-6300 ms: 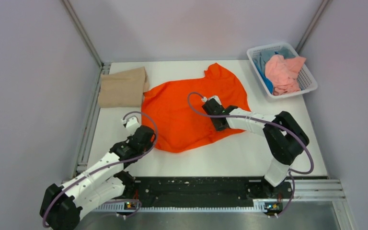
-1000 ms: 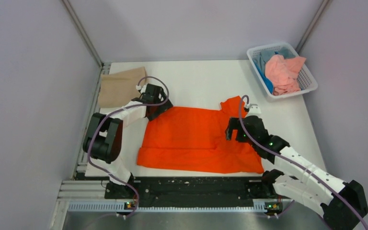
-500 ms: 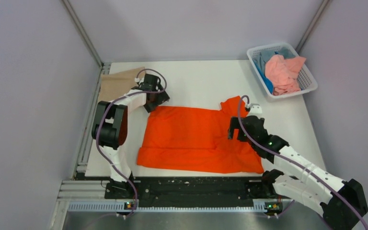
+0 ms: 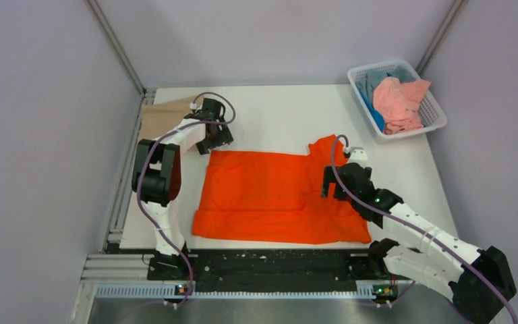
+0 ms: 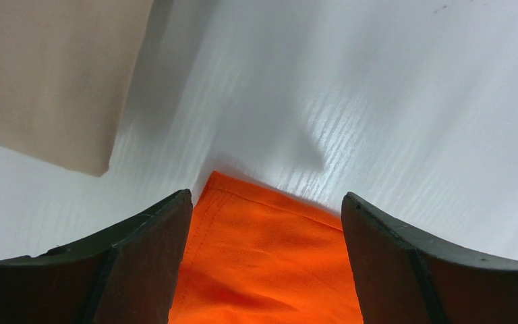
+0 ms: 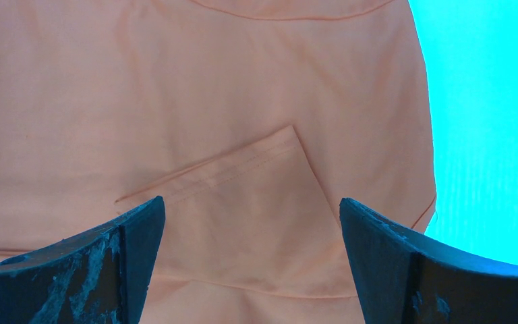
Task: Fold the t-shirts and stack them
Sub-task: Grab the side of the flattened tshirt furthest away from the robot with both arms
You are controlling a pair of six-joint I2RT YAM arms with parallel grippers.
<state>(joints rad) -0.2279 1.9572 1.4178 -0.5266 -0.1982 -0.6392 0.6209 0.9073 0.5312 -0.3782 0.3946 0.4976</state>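
An orange t-shirt (image 4: 276, 196) lies folded in half across the middle of the table, with a sleeve sticking up at its far right. My left gripper (image 4: 214, 140) is open at its far left corner. In the left wrist view that orange corner (image 5: 270, 263) lies flat between the two dark fingers (image 5: 131, 260), unclamped. My right gripper (image 4: 330, 183) hangs open over the shirt's right part. The right wrist view shows washed-out cloth with a sleeve hem (image 6: 243, 172) below the gripper (image 6: 251, 202). A folded tan t-shirt (image 4: 158, 120) rests at the far left.
A white lattice basket (image 4: 434, 108) at the far right corner holds a salmon-pink shirt (image 4: 398, 104) and a blue one (image 4: 376, 84). Grey walls close in the table on three sides. A black rail (image 4: 270, 262) runs along the near edge.
My left gripper has drawn back a little toward the far left, off the orange corner, and its jaws have opened wide and are now starting to close. The right arm has risen and turned, and its gripper has opened.
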